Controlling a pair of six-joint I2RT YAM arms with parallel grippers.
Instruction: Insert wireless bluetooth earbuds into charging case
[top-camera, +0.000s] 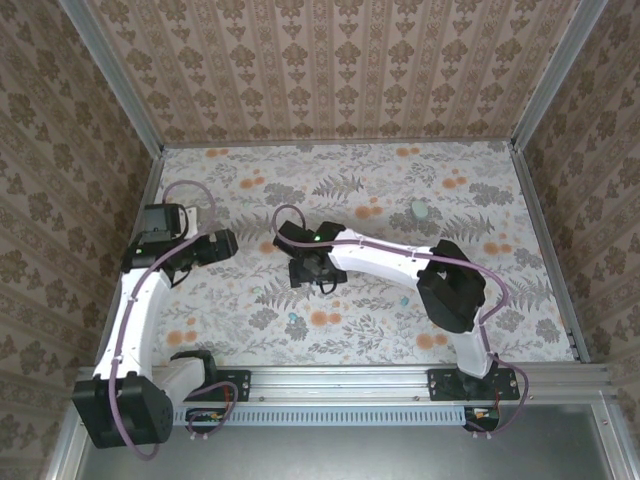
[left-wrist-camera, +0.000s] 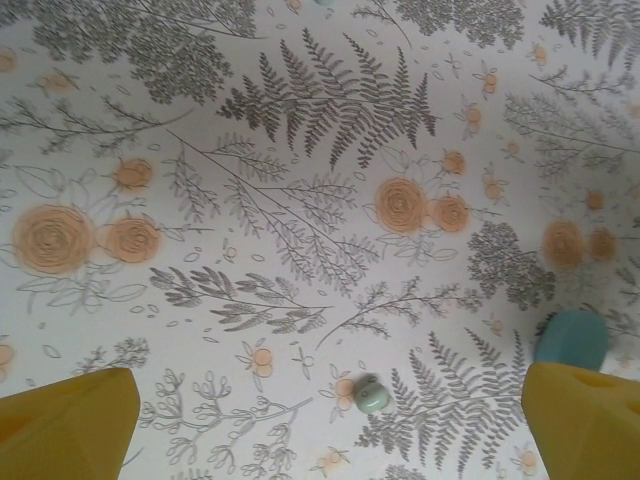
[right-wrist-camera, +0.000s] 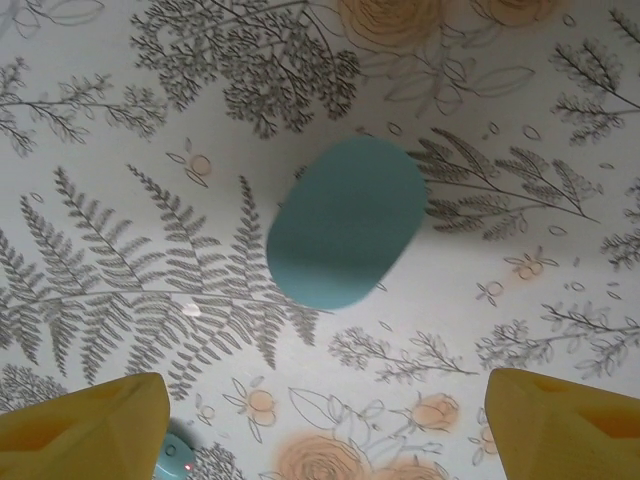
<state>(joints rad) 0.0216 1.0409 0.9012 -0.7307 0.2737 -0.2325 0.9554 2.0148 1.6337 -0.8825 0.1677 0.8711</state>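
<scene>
Two yellow fingers (right-wrist-camera: 80, 430) of the right gripper (right-wrist-camera: 325, 400) stand wide apart at the lower corners of the right wrist view, with nothing held between them. The charging case (right-wrist-camera: 347, 222) lies on the flowered table (right-wrist-camera: 560, 120) ahead of the fingertips and in line with the gap between them. It touches neither finger. Its lid is down, so it reads as one smooth sky-blue oval, slightly tilted and a little blurred at the outline. A tiny teal earbud (right-wrist-camera: 175, 458) sits just beside the inner edge of the lower-left finger. It is cut off by the bottom of the frame and lies well apart from the case.

Seen from above, the right gripper hangs over the middle of the table, and the left gripper (left-wrist-camera: 328, 385) is off to its side.

On the left wrist view the left gripper's fingers are likewise spread wide and hold nothing. A small pale greenish piece (left-wrist-camera: 370, 393) rests on the table between them, just past the tips and nearer the finger at the view's right. A teal-blue rounded piece (left-wrist-camera: 570, 338) lies right at the tip of that finger, its lower part hidden behind it. The two do not touch.
</scene>
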